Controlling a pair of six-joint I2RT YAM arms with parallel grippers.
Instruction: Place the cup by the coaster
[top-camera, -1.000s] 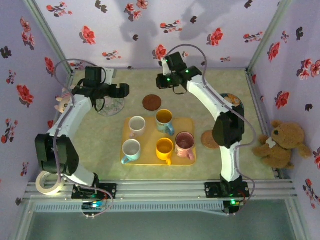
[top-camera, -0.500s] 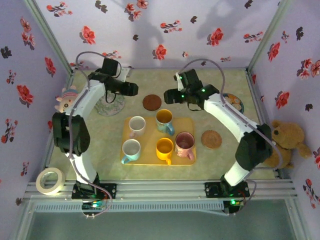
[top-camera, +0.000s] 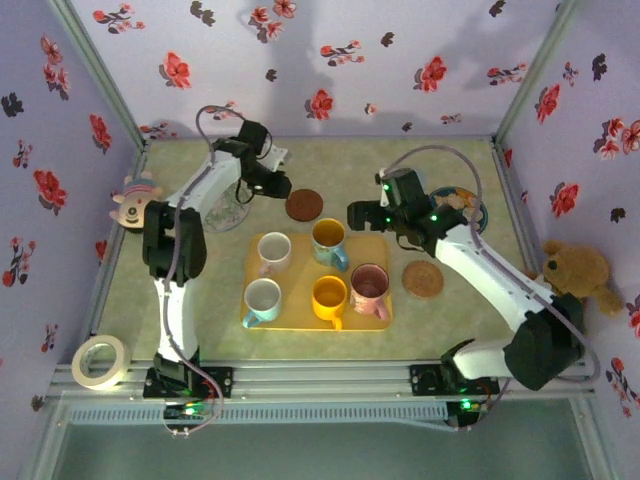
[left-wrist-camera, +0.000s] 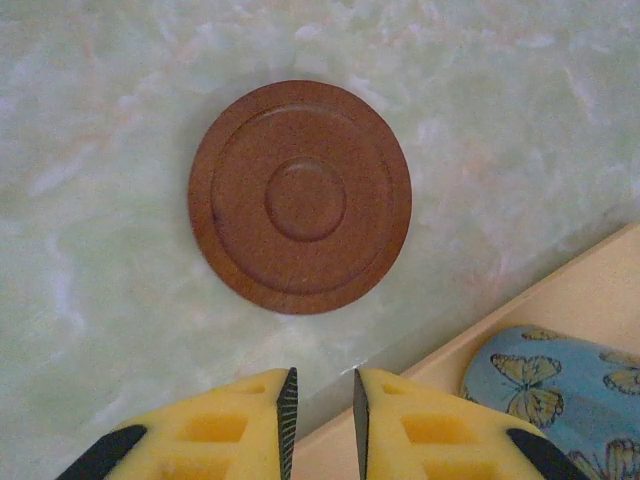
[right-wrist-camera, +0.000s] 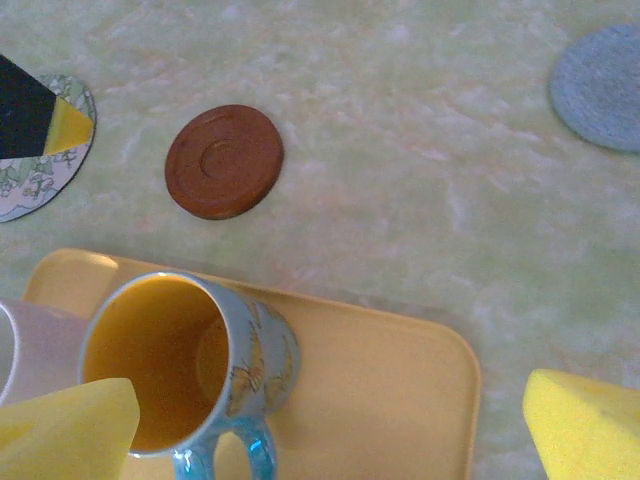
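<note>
Marbled green table (top-camera: 200, 290) sits inside floral walls (top-camera: 330, 60). Five cups stand on the yellow tray (top-camera: 385, 250); the butterfly cup (right-wrist-camera: 190, 365) stands beyond the right gripper's (right-wrist-camera: 330, 420) wide jaws. The brown coaster (left-wrist-camera: 300, 197) lies just beyond the left gripper's (left-wrist-camera: 320, 405) narrow, empty jaws.

A brown teddy bear (top-camera: 562, 285) is sitting against the right wall, and a small pink-and-white plush toy (top-camera: 131, 197) is leaning at the left wall. A roll of tape (top-camera: 99, 360) is lying near the front left corner. Floral wallpaper (top-camera: 350, 60) is covering the walls, and a patterned dish (top-camera: 463, 203) is resting toward the back right.
</note>
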